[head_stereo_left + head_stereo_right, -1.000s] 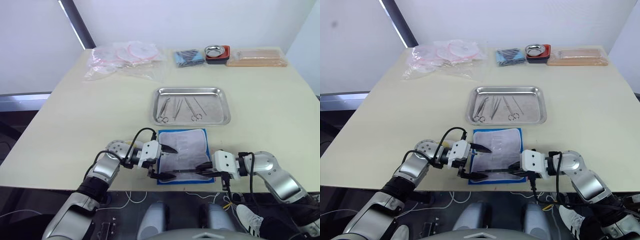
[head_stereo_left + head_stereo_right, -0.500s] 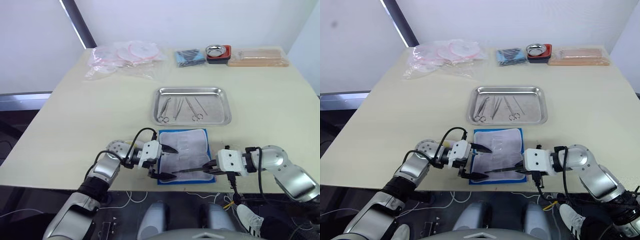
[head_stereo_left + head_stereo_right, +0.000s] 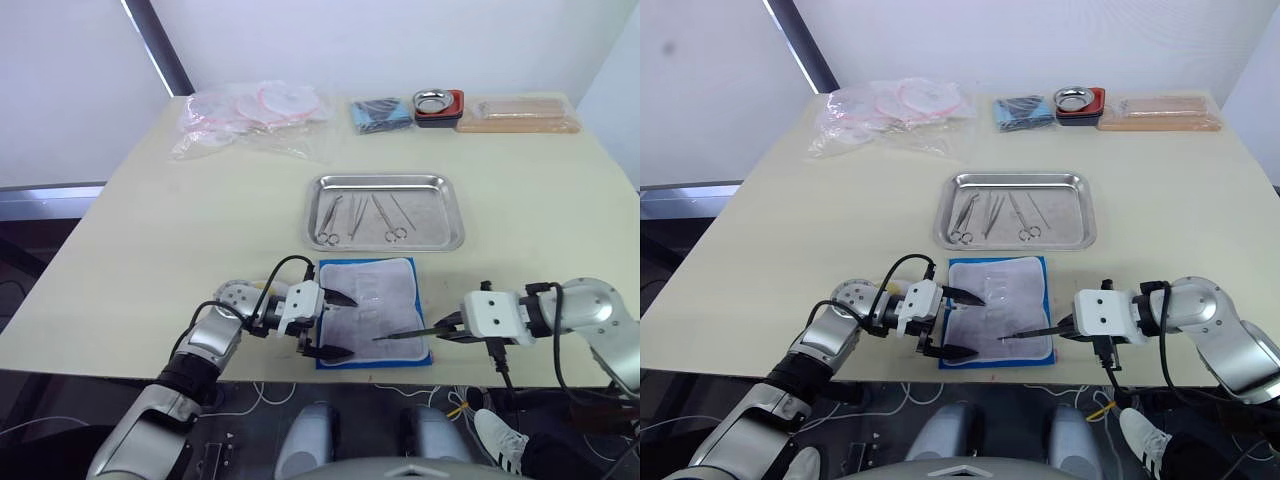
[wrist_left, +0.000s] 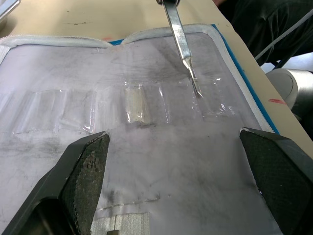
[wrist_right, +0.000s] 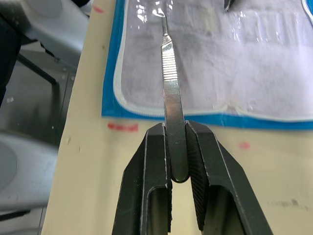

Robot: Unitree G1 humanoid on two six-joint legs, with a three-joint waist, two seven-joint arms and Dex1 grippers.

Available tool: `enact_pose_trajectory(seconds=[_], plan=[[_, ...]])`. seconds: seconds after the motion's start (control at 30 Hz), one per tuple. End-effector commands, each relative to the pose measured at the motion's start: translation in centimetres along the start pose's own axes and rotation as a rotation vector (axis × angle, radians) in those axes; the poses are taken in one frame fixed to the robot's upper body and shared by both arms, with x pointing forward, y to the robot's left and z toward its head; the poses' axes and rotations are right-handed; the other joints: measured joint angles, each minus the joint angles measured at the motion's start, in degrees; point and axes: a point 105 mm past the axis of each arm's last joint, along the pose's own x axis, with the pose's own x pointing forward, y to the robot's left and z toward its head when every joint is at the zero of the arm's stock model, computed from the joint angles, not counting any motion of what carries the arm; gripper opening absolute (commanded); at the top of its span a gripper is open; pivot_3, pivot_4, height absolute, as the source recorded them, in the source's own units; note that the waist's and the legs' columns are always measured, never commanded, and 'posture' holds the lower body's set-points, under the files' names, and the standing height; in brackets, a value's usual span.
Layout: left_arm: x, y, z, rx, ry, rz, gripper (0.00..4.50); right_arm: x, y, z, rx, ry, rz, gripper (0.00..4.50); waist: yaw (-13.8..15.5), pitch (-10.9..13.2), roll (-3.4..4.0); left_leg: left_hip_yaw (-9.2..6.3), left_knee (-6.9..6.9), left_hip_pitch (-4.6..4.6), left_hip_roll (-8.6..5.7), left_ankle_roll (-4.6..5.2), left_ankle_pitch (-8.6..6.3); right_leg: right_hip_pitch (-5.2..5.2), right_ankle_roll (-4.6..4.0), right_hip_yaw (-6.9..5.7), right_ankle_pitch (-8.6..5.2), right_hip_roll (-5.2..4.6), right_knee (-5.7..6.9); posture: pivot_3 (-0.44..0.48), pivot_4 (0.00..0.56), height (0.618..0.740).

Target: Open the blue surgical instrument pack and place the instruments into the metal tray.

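From the head views, the blue surgical instrument pack lies unzipped and flat on the worktop, just on the near side of the metal tray, which already has four instruments in it. The right gripper sits off the pack's right edge, pinching one slim tool whose tip pokes back over the lining. The left gripper has its fingers spread wide over the pack's left edge, holding nothing

Left wrist view: tool tip touching or just above a clear pocket, I can't tell which, so I'd lift it clear before swinging, or it may drag the pouch

Right wrist view: fingers clamped on the very end of the handle, so I'd go slow and level to the tray and let go low
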Motion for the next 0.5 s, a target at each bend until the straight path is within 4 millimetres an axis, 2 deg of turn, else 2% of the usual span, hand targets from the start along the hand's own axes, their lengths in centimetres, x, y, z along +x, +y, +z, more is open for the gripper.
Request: enact_pose_trajectory(seconds=[0.03,0.27,0.5], plan=[[-0.3,-3.1,-6.7,-0.236,0.222,-0.027,4.5,-1.9,-0.9,0.6,-0.053,0.0,-0.051,0.07,0.0,0.0,0.0,0.0,0.0,0.0,0.0,0.0,0.0,0.0,0.0,0.0,0.0,0.0,0.0,0.0,0.15,0.74],[-0.6,-3.1,-6.8,-0.239,0.227,-0.023,4.5,-5.0,-2.3,0.0,-0.006,-0.013,-0.136,0.07,0.0,0.0,0.0,0.02,0.0,0.01,-0.01,-0.01,0.0,0.0,0.0,0.0,0.0,-0.01,0.0,0.0,0.15,0.74],[-0.4,-3.1,-6.8,-0.239,0.224,-0.022,4.5,-5.3,-7.2,1.9,0.124,-0.247,-0.458,0.07,-0.07,0.02,0.03,0.0,0.0,0.04,0.0,0.0,0.0,0.01,0.0,0.01,0.0,0.03,0.0,0.0,0.15,0.74]])
